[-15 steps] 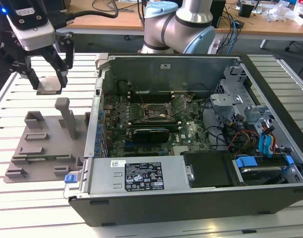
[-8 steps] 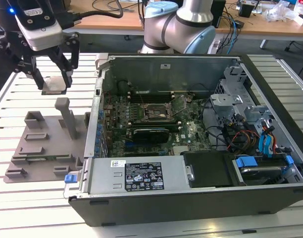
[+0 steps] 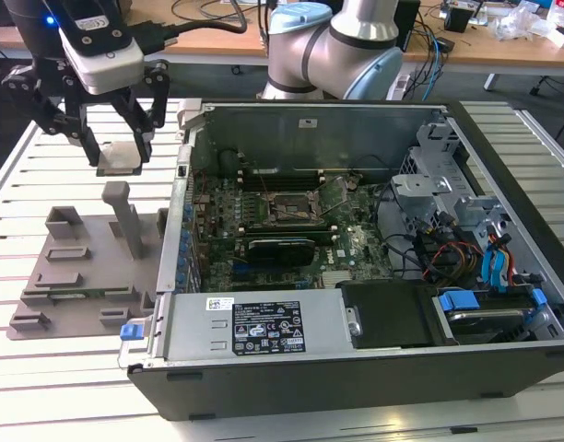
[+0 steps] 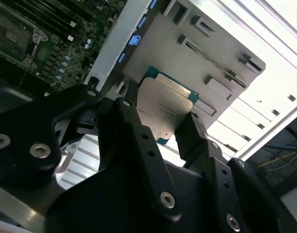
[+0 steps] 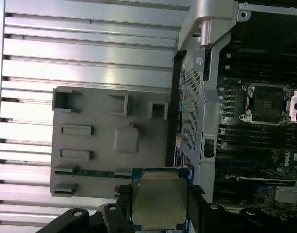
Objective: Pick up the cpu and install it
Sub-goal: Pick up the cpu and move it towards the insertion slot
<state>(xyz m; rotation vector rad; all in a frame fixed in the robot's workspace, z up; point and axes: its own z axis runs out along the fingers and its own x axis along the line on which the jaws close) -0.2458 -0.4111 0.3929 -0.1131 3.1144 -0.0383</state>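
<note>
Clamping the cpu (image 5: 158, 201) flat between the fingers (image 4: 134, 131) of the gripper (image 3: 116, 155), narrowed onto two opposite edges, with the metal top facing both wrist views. Hanging lifted above the slatted table (image 3: 42, 147), about over one edge of the grey tray (image 3: 79, 267) and touching neither. Lying well apart from the socket (image 3: 289, 210), sitting toward the exterior view's right, down inside the open computer case (image 3: 356, 368) and beyond its side wall (image 3: 176, 203). Leaving, by the look of it, free room above the socket, with cables (image 3: 429, 249) crowding only further right.
</note>
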